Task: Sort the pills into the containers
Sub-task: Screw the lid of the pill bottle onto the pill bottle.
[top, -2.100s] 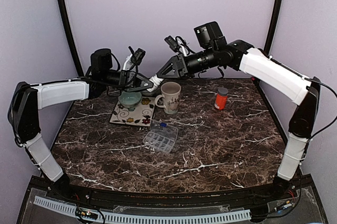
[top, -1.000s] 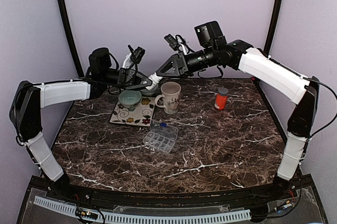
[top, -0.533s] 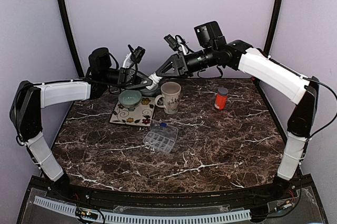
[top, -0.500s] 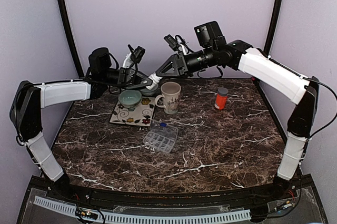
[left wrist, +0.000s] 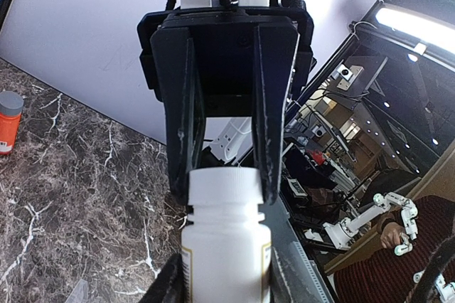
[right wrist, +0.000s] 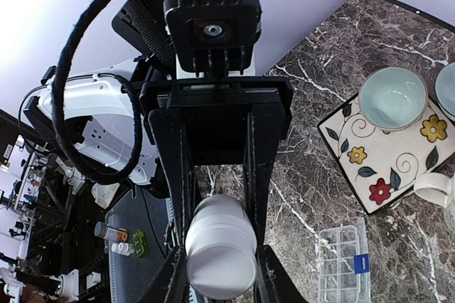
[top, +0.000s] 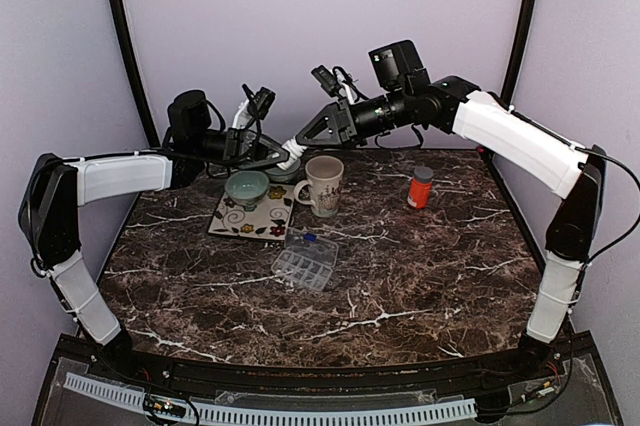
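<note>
A white pill bottle [top: 291, 153] is held in the air at the back of the table, between both grippers. My left gripper [top: 274, 156] is shut on its body. My right gripper [top: 311, 135] is shut on the bottle's white cap, and the cap's round top [right wrist: 221, 259] faces the right wrist camera. A clear pill organiser [top: 305, 260] lies on the marble table [top: 420, 276] below; it also shows in the right wrist view [right wrist: 341, 264]. No loose pills show.
A cream mug [top: 323, 184] stands to the right of the bottle. A teal bowl [top: 246, 189] sits on a floral tile [top: 254, 216] to its left. An orange bottle with a grey cap [top: 421, 187] stands at the back right.
Both grippers and the white bottle have risen very slightly over two seconds. Almost nothing has moved in the last half second.
</note>
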### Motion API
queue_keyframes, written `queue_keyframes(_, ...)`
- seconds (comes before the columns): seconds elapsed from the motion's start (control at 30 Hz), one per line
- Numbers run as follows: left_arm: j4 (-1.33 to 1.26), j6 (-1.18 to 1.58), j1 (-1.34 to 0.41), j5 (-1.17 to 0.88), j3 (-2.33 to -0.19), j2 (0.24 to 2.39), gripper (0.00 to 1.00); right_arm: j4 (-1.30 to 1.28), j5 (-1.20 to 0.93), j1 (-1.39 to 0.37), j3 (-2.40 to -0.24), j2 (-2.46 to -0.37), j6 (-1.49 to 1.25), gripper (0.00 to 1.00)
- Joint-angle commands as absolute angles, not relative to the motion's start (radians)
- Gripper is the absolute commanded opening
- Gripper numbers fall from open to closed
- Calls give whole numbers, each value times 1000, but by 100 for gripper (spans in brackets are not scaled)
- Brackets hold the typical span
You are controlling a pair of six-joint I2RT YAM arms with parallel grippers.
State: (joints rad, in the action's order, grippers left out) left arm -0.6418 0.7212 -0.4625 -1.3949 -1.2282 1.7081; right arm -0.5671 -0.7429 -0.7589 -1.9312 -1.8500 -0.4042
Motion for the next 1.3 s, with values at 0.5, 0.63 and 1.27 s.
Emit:
queue_keyframes(0.5,-451,487,-470,-1367,-1288,1656,0,-557,-789,-756,-1933,-1890,-486,13)
queue_keyframes(0.63,-308,378,-482,-1338,-1330,1653,0,-583,-781,-756,-1944,-1899,-486,13)
queue_keyframes(1.27,-45,55,-583,-939,-1387,1553,0,-653,-698,-761,-1964,-1926,-492,10)
